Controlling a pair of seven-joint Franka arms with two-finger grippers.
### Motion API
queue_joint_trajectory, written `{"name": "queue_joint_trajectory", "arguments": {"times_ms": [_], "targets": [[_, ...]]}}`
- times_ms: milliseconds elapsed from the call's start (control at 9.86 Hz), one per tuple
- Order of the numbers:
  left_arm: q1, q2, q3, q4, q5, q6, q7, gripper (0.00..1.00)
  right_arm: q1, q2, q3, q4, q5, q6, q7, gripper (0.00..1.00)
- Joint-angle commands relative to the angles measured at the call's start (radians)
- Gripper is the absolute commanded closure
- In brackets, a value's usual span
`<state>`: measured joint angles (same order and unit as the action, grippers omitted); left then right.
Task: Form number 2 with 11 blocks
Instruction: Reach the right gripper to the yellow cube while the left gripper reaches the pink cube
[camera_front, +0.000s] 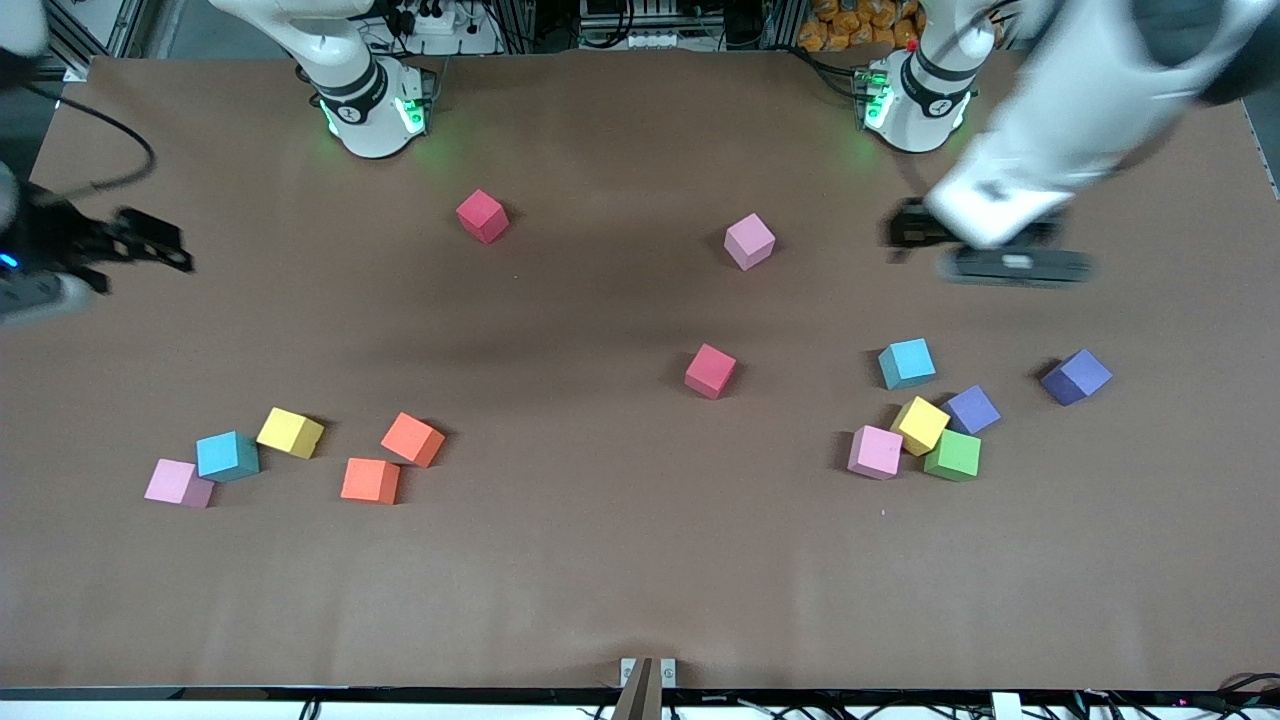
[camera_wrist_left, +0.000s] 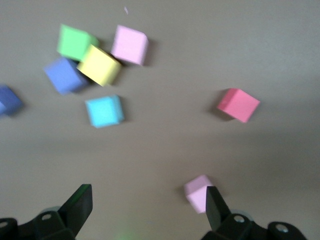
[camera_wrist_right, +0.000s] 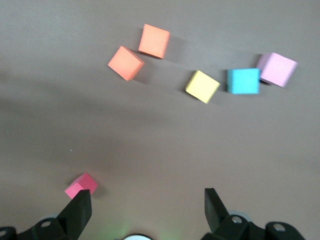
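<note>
The blocks are small matte foam cubes with crisp edges and flat, unshiny faces, scattered singly and in touching clusters on a brown paper-like surface; none are set edge to edge in rows, so no digit has taken shape, and being cubes they have no long axis, only varied twists.

Taking the middle of the front view as the dial's centre: a red block lies at about eleven o'clock and a pink block at about one, both turned corner-on. A second red block sits just past centre toward four.

At about eight o'clock lies a loose group: pink block touching a light blue block, then a yellow block and two orange blocks, close but apart.

At about four o'clock: a light blue block, a yellow block pressed between a pink block, a green block and a purple cube. Another purple cube lies apart.

The left gripper hangs over the surface at about two o'clock, jaws spread wide, holding nothing. The right gripper hangs at about nine o'clock, over the surface's edge, equally wide apart and empty.
</note>
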<state>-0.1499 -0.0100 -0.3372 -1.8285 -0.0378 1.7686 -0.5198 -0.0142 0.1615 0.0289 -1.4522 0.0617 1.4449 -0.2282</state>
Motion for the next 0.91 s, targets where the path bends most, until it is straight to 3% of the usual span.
{"name": "queue_joint_trajectory", "arguments": {"times_ms": [0,304,406,507,812], "targets": [[-0.019,-0.038,-0.112,-0.177,-0.031,0.165,-0.260,0.00,0.005,0.068,-0.004,0.023,0.052,0.015,-0.005,0.00],[-0.028,-0.039,-0.196,-0.394,-0.247,0.400,-0.388,0.00,0.010,0.104,-0.004,0.013,0.076,0.078,-0.014,0.00],[-0.028,-0.036,-0.213,-0.422,-0.278,0.413,-0.475,0.00,0.014,0.116,-0.004,0.009,0.067,0.087,-0.023,0.00],[-0.025,-0.038,-0.274,-0.466,-0.280,0.443,-0.500,0.00,0.023,0.136,-0.004,0.009,0.055,0.088,-0.023,0.00],[-0.019,-0.039,-0.325,-0.607,-0.289,0.576,-0.513,0.00,0.042,0.205,-0.004,0.004,0.011,0.124,-0.051,0.00]]}}
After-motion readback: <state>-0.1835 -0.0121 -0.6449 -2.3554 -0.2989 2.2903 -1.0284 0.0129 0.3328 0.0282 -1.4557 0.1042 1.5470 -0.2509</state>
